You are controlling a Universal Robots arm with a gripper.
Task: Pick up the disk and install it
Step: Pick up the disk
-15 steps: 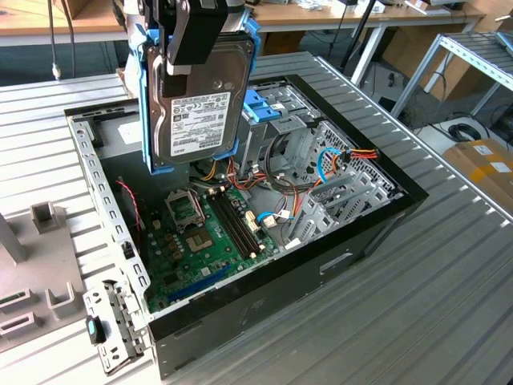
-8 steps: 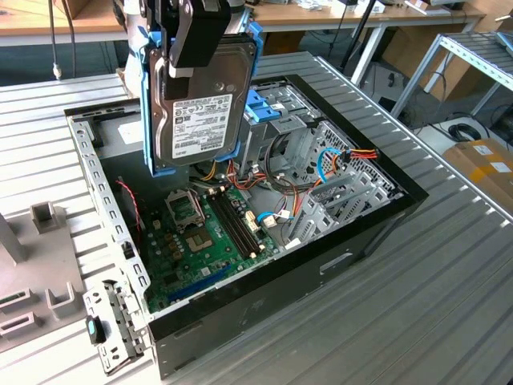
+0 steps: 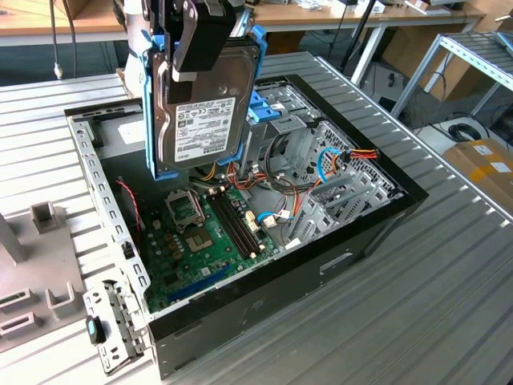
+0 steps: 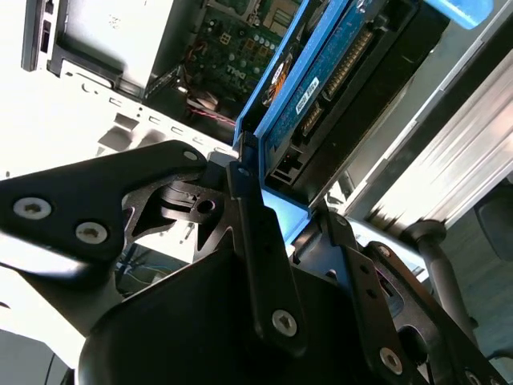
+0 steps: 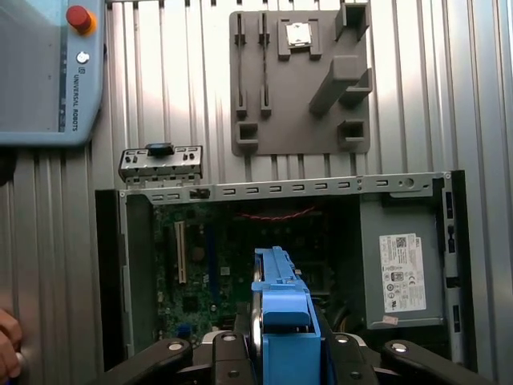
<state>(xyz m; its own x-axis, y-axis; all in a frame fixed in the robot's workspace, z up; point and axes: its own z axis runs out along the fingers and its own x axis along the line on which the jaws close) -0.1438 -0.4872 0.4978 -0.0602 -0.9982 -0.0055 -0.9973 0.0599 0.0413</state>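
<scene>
The disk (image 3: pixel 204 112), a dark grey hard drive in a bright blue carrier rail, hangs upright above the open computer case (image 3: pixel 377 228). My gripper (image 3: pixel 199 48) is shut on it from above, black fingers clamping its upper part. In the second wrist view the disk (image 4: pixel 337 72) sits between my two fingers (image 4: pixel 260 241), connector side showing. In the first wrist view the disk's blue rail (image 5: pixel 280 313) runs edge-on between the gripper (image 5: pixel 284 357) fingers, over the motherboard (image 5: pixel 232 257).
Inside the case lie the motherboard (image 3: pixel 208 233), a metal drive cage (image 3: pixel 321 160) with a blue tab (image 3: pixel 264 108) and loose cables (image 3: pixel 337 156). A grey fixture plate (image 5: pixel 300 80), a teach pendant (image 5: pixel 48 72) and a metal bracket (image 5: pixel 160 164) lie on the slatted table. A hand (image 5: pixel 8 349) is nearby.
</scene>
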